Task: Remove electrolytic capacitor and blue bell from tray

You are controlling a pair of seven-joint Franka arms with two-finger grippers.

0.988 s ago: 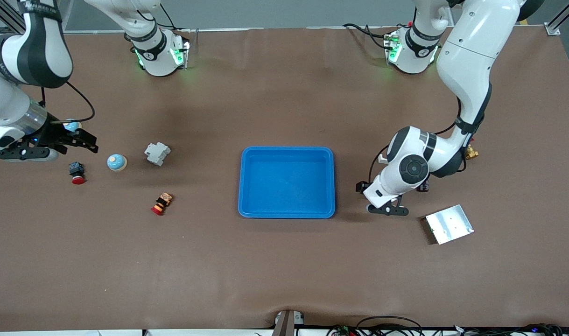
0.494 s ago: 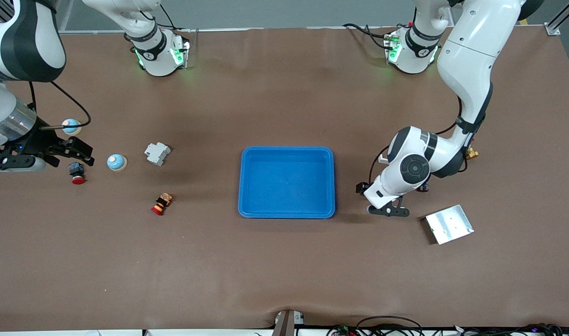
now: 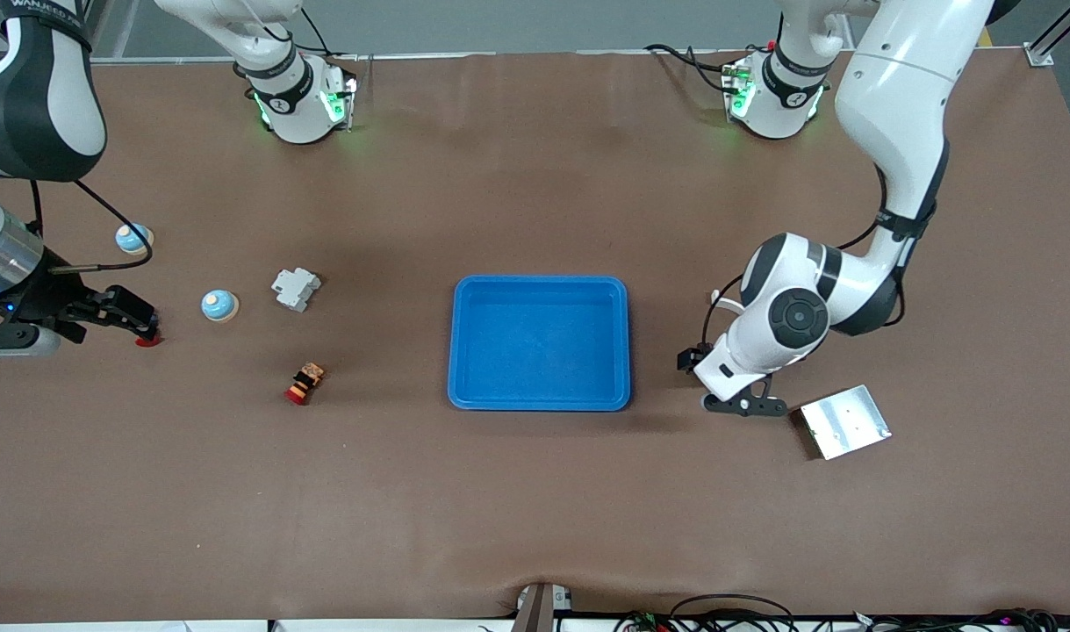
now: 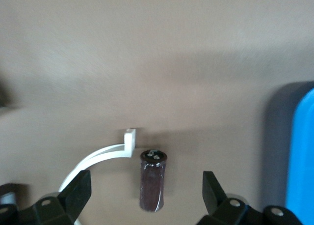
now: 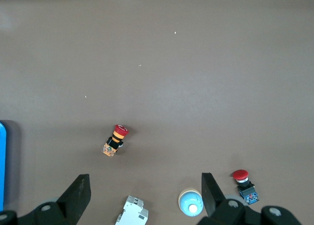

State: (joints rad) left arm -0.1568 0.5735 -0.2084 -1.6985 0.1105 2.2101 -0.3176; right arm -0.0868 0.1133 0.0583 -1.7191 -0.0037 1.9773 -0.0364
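Note:
The capacitor (image 4: 153, 182), a dark cylinder, shows in the left wrist view on the table straight under my open left gripper (image 4: 145, 193), apart from both fingers. In the front view my left arm hides it, and the left gripper (image 3: 743, 404) hangs between the tray and the metal plate. A blue bell (image 3: 219, 305) sits toward the right arm's end of the table. A second bell (image 3: 133, 237) sits farther from the front camera. My right gripper (image 3: 135, 323) is open over a red push button, beside the nearer bell (image 5: 191, 202). That bell lies close to one fingertip (image 5: 210, 185) in the right wrist view.
A blue tray (image 3: 540, 400) lies mid-table. Next to the nearer bell are a grey breaker (image 3: 296, 288), an orange-and-red button (image 3: 305, 384) and the red push button (image 5: 244, 182). A metal plate (image 3: 844, 421) lies beside the left gripper. A white curved piece (image 4: 105, 154) shows next to the capacitor.
My right gripper has moved from beside the second bell to over the red push button. My left arm has shifted slightly toward the metal plate and now covers the capacitor in the front view.

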